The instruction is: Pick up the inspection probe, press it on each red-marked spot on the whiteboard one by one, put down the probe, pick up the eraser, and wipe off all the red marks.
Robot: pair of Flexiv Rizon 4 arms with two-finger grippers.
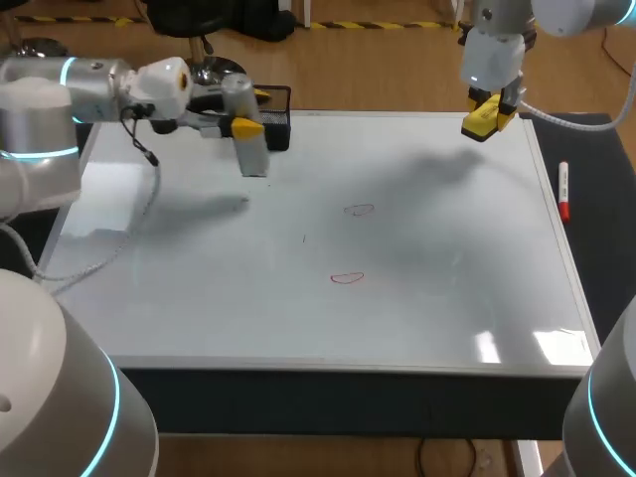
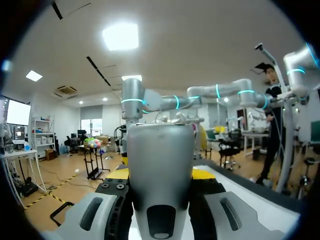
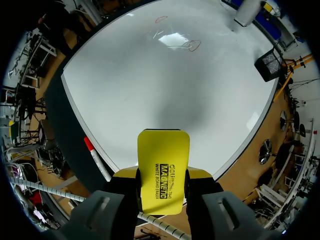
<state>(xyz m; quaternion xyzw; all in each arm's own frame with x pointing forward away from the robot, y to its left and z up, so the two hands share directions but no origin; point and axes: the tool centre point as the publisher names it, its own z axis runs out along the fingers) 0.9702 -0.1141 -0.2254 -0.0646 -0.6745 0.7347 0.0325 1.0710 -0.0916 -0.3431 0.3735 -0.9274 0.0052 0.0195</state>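
My left fingers (image 1: 246,127) were clamped from two sides on the smooth silver-grey cylindrical inspection probe (image 2: 160,160). Its long axis ran crosswise to them and stood close to upright. Its rounded end was up and its lower end pointed down at the far part, left of centre, of the glossy white rectangular whiteboard (image 1: 417,298). I could not tell whether that end touched the board. Just beside the probe sat a black wire-mesh basket (image 1: 281,127).

My right fingers (image 1: 489,117) were closed on the flat yellow rectangular eraser (image 3: 164,170) with rounded corners. Its long axis lay crosswise to the fingers, and its free end stuck out sideways past the yellow tips. It hung above the board's far right corner, apart from the surface.

Two thin red oval marks (image 1: 359,210) (image 1: 347,278) lay near the board's middle. A white marker pen with a red cap (image 1: 563,189) lay on the dark tabletop (image 1: 596,229), just beside the board's right edge.
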